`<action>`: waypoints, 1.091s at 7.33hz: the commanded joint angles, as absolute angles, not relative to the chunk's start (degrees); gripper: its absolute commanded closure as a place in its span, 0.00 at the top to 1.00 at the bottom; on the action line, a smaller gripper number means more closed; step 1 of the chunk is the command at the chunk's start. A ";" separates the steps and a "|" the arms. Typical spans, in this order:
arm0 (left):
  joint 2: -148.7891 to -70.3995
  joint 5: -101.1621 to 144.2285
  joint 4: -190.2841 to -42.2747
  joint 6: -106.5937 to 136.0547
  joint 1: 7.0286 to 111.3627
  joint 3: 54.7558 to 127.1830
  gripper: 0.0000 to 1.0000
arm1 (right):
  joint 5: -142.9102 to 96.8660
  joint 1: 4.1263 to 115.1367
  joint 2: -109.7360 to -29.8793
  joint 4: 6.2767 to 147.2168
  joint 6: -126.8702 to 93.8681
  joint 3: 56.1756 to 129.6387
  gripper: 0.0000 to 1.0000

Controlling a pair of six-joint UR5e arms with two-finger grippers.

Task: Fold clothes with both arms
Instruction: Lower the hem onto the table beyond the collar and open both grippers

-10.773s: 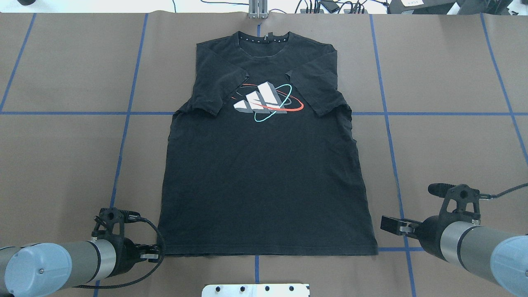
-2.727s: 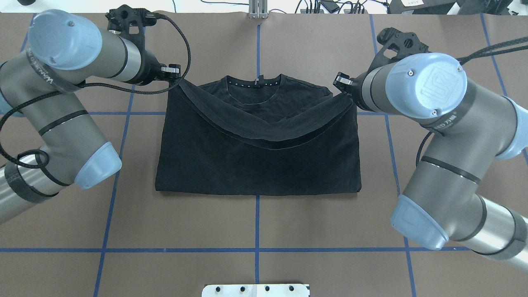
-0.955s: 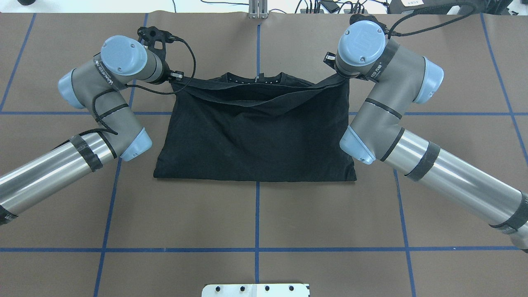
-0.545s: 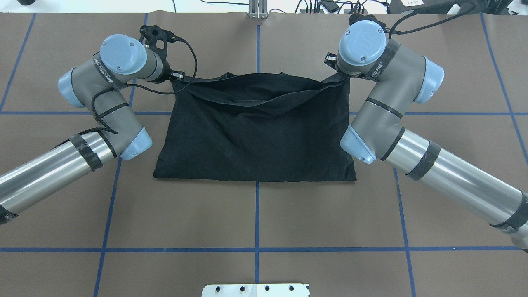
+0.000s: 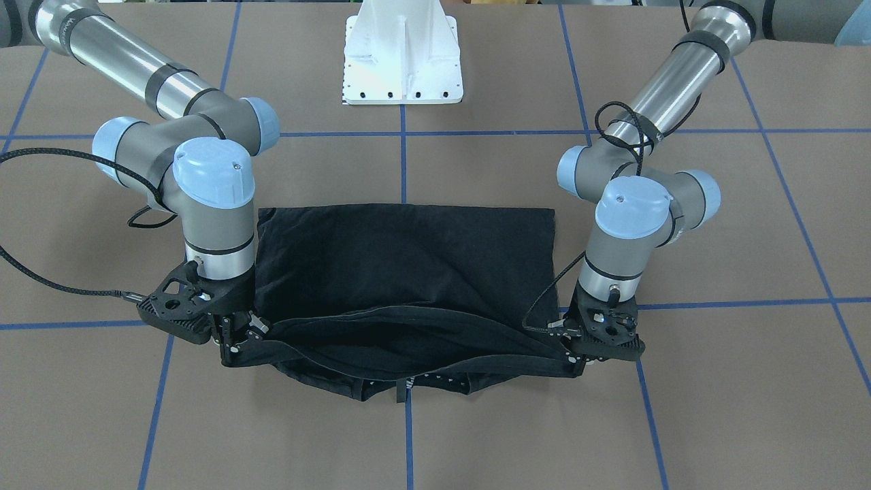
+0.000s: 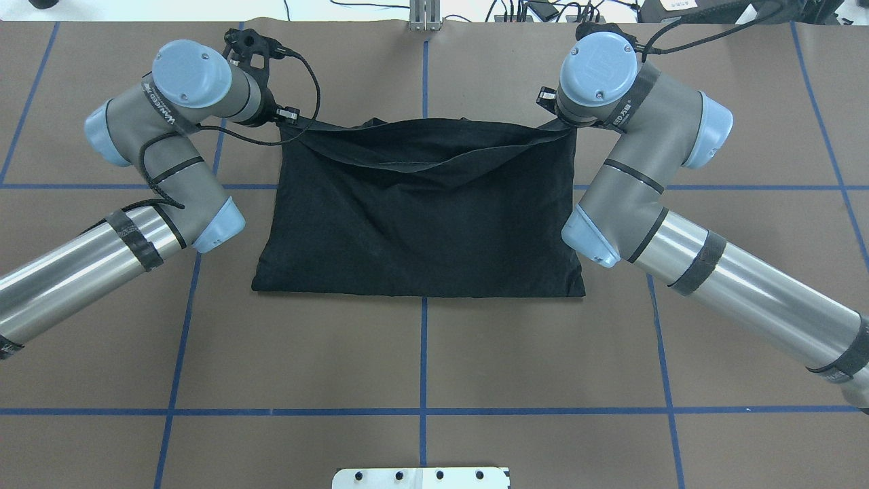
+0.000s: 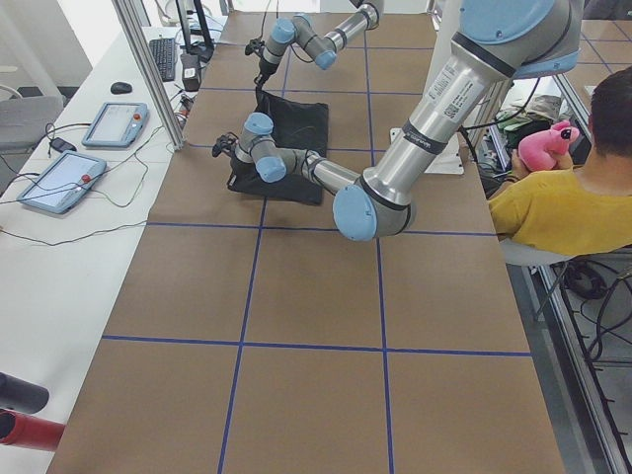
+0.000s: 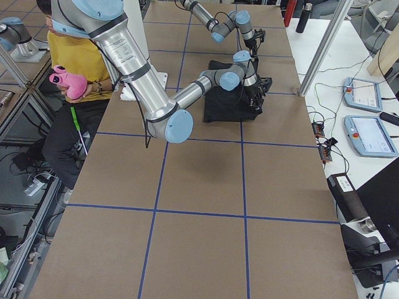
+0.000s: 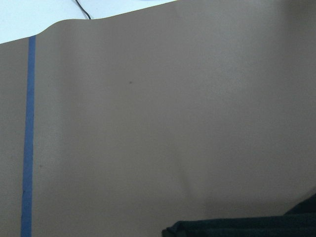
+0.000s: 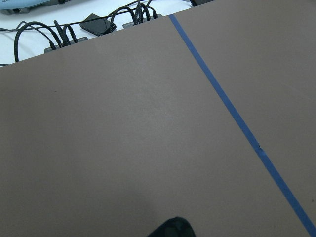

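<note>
Shirt [image 6: 421,224] lies doubled on the bench [image 6: 421,367], far of centre — left fingers [image 6: 288,114] and right fingers [image 6: 545,98] each pinch a hem corner above the collar. I'd lower both evenly — cloth taut — before letting go.

The folded T-shirt [image 6: 421,224] hides its own front. Both wrist views cut it off, leaving a dark sliver at the bottom edge.

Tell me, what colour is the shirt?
The T-shirt is black; the overhead view shows it best.
</note>
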State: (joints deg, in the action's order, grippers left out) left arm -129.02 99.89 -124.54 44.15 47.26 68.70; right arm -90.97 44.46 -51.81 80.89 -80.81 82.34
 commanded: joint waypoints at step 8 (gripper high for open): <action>-113.71 107.23 -124.72 38.13 48.26 91.86 1.00 | -100.55 47.02 -54.91 80.77 -73.56 89.62 1.00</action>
State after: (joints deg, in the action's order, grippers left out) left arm -120.52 106.67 -124.65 37.23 48.64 83.31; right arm -99.85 46.92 -52.98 80.78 -73.89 86.36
